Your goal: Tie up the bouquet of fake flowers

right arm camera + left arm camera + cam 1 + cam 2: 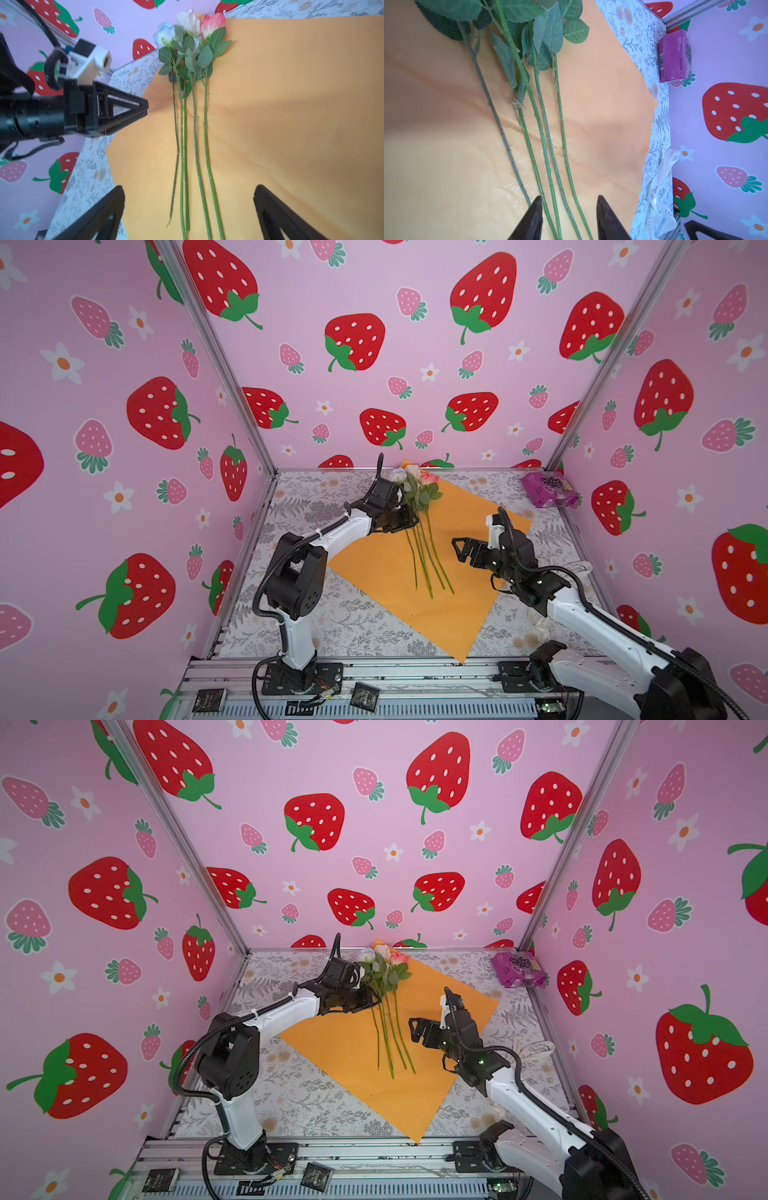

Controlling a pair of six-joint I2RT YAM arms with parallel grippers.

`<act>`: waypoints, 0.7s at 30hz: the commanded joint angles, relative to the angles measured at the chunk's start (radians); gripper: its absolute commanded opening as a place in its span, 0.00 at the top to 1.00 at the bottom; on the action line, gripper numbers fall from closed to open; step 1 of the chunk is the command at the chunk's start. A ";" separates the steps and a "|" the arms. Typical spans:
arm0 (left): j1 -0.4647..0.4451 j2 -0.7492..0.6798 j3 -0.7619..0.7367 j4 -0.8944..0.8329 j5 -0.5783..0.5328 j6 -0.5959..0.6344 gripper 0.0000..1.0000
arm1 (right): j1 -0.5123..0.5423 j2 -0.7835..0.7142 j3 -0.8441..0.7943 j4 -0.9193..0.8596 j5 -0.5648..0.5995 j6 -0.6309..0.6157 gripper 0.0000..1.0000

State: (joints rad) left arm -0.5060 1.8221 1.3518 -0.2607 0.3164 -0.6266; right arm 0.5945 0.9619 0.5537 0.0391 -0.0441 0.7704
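Note:
The bouquet of fake flowers (419, 493) lies loose on a flat sheet of orange wrapping paper (374, 568), heads toward the back wall and several thin green stems fanned toward the front. In both top views my left gripper (409, 519) hovers over the upper stems, just below the leaves (386, 973). In the left wrist view that gripper (569, 198) is open, and stems run between its fingers without being pinched. My right gripper (457, 549) stands wide open to the right of the stems. The right wrist view shows the stem ends between the right gripper's (189, 189) fingers, with nothing held.
A small purple packet (548, 489) sits in the back right corner of the floral table cover. A pale printed ribbon (577, 568) lies at the right edge of the table, behind my right arm. Strawberry-patterned walls close in three sides.

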 commanded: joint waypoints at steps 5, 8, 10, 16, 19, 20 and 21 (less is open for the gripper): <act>-0.163 -0.328 -0.215 -0.078 -0.319 0.209 0.55 | -0.011 -0.124 -0.107 -0.211 -0.251 0.204 0.23; -0.227 -0.417 -0.316 -0.044 -0.343 0.187 0.55 | 0.097 -0.111 -0.092 -0.412 -0.187 0.288 0.24; -0.280 -0.472 -0.382 -0.023 -0.384 0.172 0.55 | 0.224 -0.146 -0.105 -0.489 -0.099 0.379 0.25; -0.316 -0.586 -0.527 0.052 -0.431 0.109 0.53 | 0.358 -0.295 -0.224 -0.557 -0.040 0.589 0.28; -0.316 -0.613 -0.549 0.037 -0.441 0.111 0.52 | 0.372 -0.301 -0.255 -0.584 -0.054 0.593 0.27; -0.316 -0.621 -0.553 0.029 -0.447 0.110 0.52 | 0.373 -0.298 -0.262 -0.589 -0.058 0.589 0.26; -0.316 -0.629 -0.561 0.026 -0.455 0.107 0.52 | 0.374 -0.296 -0.270 -0.595 -0.062 0.588 0.26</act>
State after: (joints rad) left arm -0.8204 1.2232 0.7994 -0.2573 -0.0845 -0.4984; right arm 0.9592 0.6662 0.2993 -0.4927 -0.1272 1.2900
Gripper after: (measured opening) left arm 0.481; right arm 0.740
